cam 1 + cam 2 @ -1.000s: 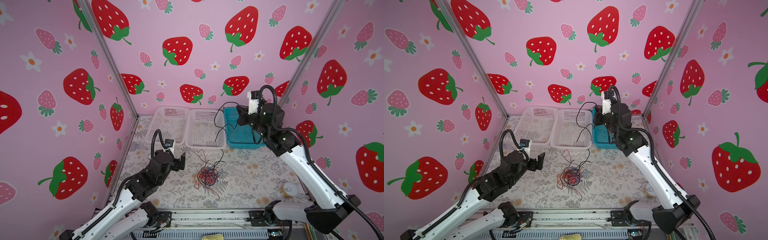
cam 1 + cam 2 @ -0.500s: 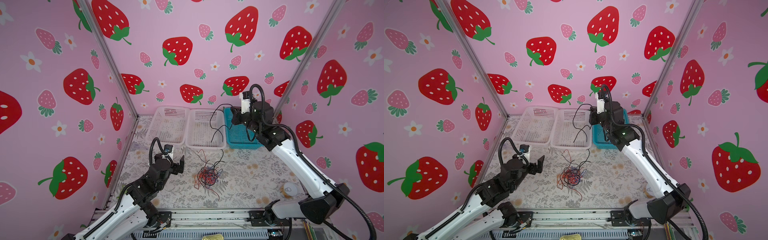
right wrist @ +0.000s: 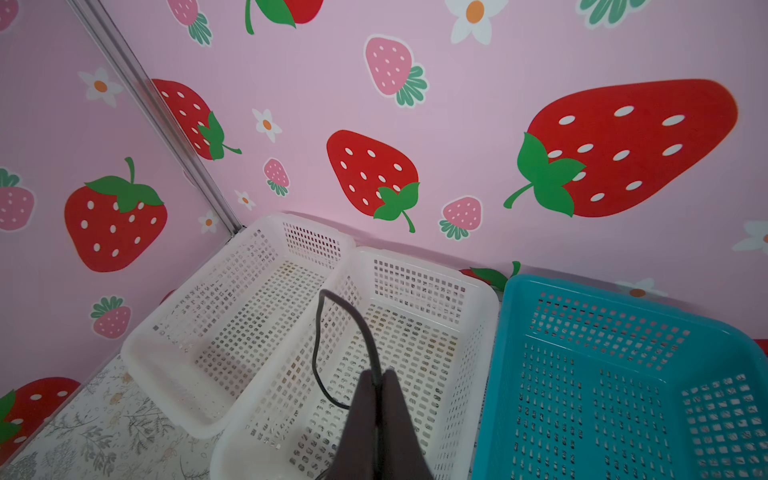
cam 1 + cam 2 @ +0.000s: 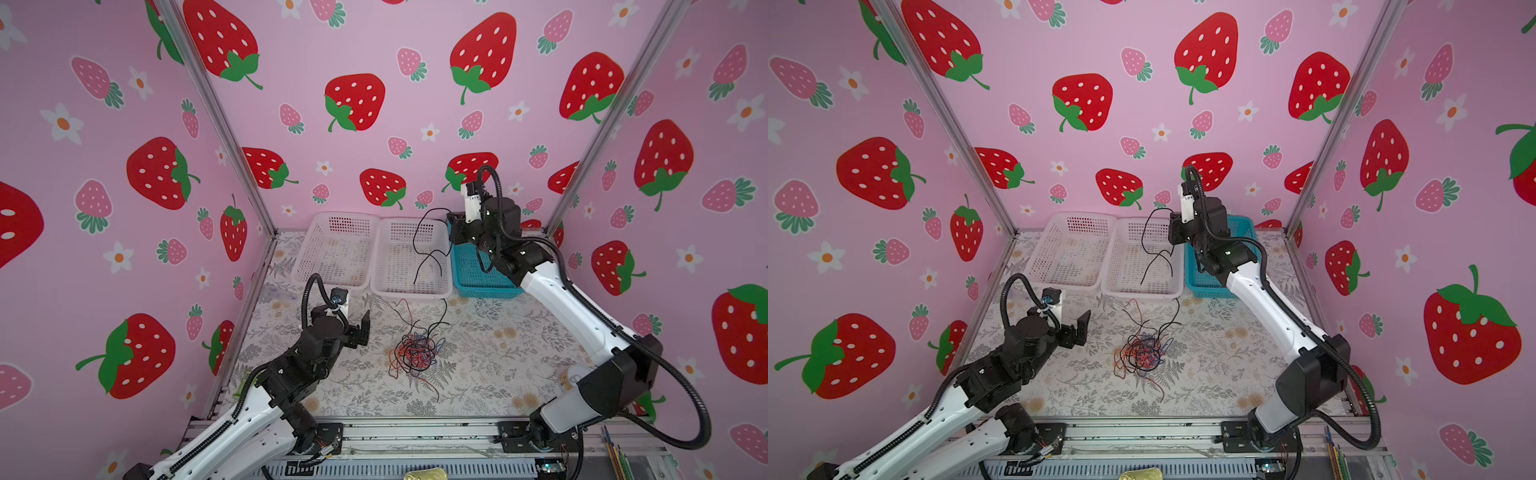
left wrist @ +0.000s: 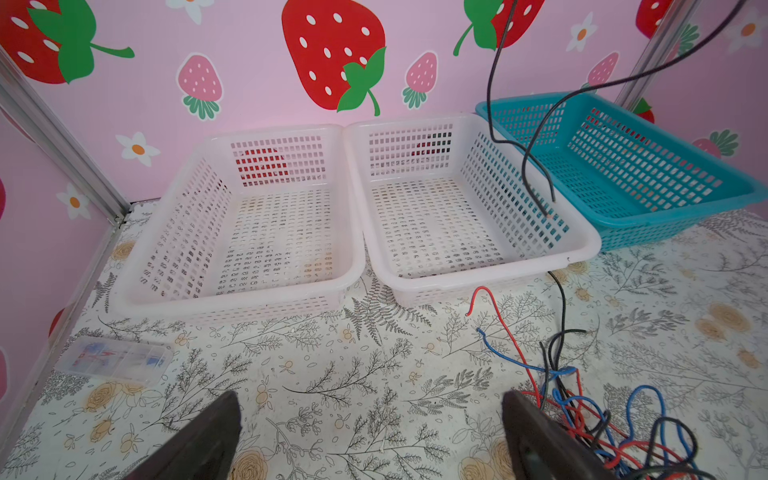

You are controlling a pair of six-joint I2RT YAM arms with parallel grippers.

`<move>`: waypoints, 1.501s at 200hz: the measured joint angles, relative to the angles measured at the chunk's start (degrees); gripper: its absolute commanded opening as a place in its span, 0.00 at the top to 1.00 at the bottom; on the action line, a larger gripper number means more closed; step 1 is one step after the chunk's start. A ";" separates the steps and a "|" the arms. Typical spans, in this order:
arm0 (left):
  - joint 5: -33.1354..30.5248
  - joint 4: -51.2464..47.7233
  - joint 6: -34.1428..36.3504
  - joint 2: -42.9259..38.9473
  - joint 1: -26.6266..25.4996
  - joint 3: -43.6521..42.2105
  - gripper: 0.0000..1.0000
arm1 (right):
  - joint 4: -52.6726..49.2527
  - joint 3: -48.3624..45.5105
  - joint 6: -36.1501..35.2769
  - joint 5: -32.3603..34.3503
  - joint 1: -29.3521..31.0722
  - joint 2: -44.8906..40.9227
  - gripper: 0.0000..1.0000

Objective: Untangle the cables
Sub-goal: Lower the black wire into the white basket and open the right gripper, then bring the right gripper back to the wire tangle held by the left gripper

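Right wrist view: right end effector [image 3: 379, 376] is pinching black cable [image 3: 316, 345], dangling beneath it over white basket [image 3: 419, 286]. Left end effector [image 5: 370, 411] is hovering spread, tangled cables [image 5: 602, 419] lying beside it on counter [image 5: 332, 374].

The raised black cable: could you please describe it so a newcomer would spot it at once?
Find the middle white perforated plastic basket by the back wall. Above it, the right pincer is shut on a thin black cable dangling in loops. Unlike the tangled red, blue and black cables on the mat, it hangs midair.
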 measured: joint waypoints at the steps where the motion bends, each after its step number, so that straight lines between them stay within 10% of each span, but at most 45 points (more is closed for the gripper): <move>1: -0.02 0.02 0.00 0.02 0.00 0.00 0.01 | 0.04 0.02 0.00 -0.04 0.00 0.15 1.00; 59: 0.09 0.20 0.33 0.07 0.00 0.00 0.01 | 0.76 3.37 0.00 -1.25 -0.42 12.13 1.00; 158: 0.55 0.20 0.39 0.07 0.00 0.00 0.01 | -1.36 3.85 0.02 -3.85 -0.48 15.06 0.61; 300: 15.19 -6.08 -3.63 3.34 0.00 4.09 0.01 | 5.14 -47.04 4.20 -5.86 16.90 -23.61 0.54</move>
